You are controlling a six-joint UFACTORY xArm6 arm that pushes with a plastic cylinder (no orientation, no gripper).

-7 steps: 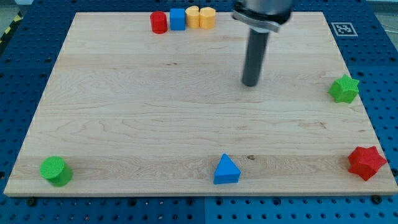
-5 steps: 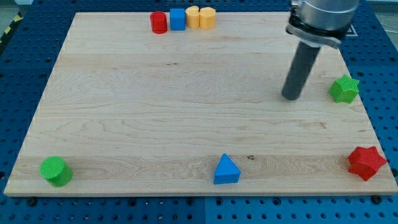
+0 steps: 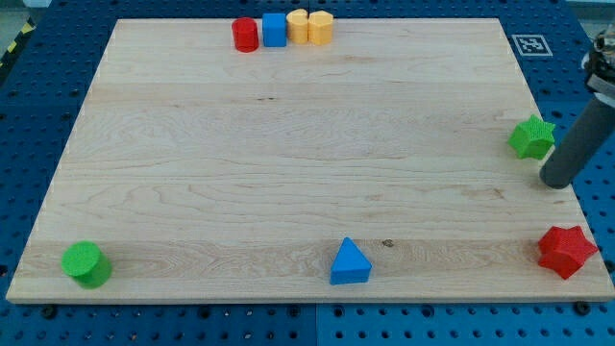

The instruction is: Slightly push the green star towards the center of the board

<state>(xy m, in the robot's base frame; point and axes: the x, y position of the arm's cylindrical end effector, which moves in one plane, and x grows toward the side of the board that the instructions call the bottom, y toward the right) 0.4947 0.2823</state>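
Note:
The green star [image 3: 531, 137] lies near the right edge of the wooden board [image 3: 288, 163], a little above mid-height. My tip [image 3: 555, 182] is at the board's right edge, just below and to the right of the green star, close to it but apart. The dark rod rises from it to the view's upper right.
A red star [image 3: 566, 252] lies at the bottom right corner. A blue triangle [image 3: 350, 262] lies at bottom centre, a green cylinder [image 3: 86, 264] at bottom left. At the top edge a red cylinder [image 3: 245, 35], a blue cube [image 3: 275, 29] and two yellow blocks [image 3: 309, 26] form a row.
My tip has swept from the board's upper middle to the right and downward, passing the green star, to its lower right. No block has moved.

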